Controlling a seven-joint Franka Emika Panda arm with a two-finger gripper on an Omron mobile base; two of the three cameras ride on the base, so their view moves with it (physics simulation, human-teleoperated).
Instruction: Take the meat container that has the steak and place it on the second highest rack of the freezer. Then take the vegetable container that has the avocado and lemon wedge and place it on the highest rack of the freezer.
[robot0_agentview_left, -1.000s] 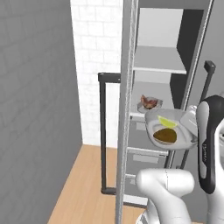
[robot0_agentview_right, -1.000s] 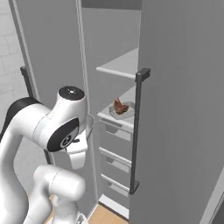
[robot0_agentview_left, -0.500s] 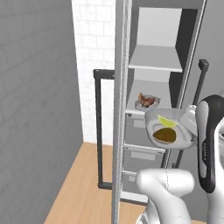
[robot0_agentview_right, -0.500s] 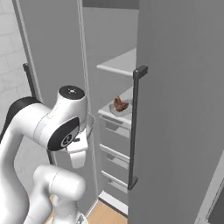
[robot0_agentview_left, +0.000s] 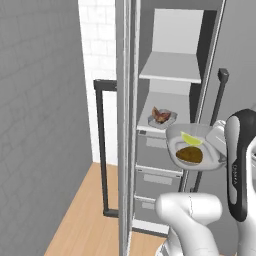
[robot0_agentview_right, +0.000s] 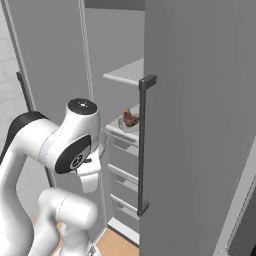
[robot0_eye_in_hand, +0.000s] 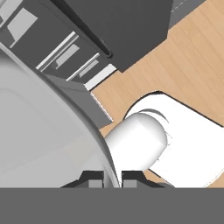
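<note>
Left base view: the steak (robot0_agentview_left: 161, 115) in its meat container (robot0_agentview_left: 162, 121) is seen set at the front edge of the second highest rack (robot0_agentview_left: 172, 109); the vegetable container (robot0_agentview_left: 194, 146), with lemon wedge (robot0_agentview_left: 191, 139) and avocado (robot0_agentview_left: 189, 155), is carried outside the freezer (robot0_agentview_left: 172, 65), below the bare highest rack (robot0_agentview_left: 171, 67).

Right base view: the opening is bounded by the door's bar handle (robot0_agentview_right: 142, 145).

Hand view: the tool (robot0_eye_in_hand: 112, 178) is closed narrowly on the container's rim.
</note>
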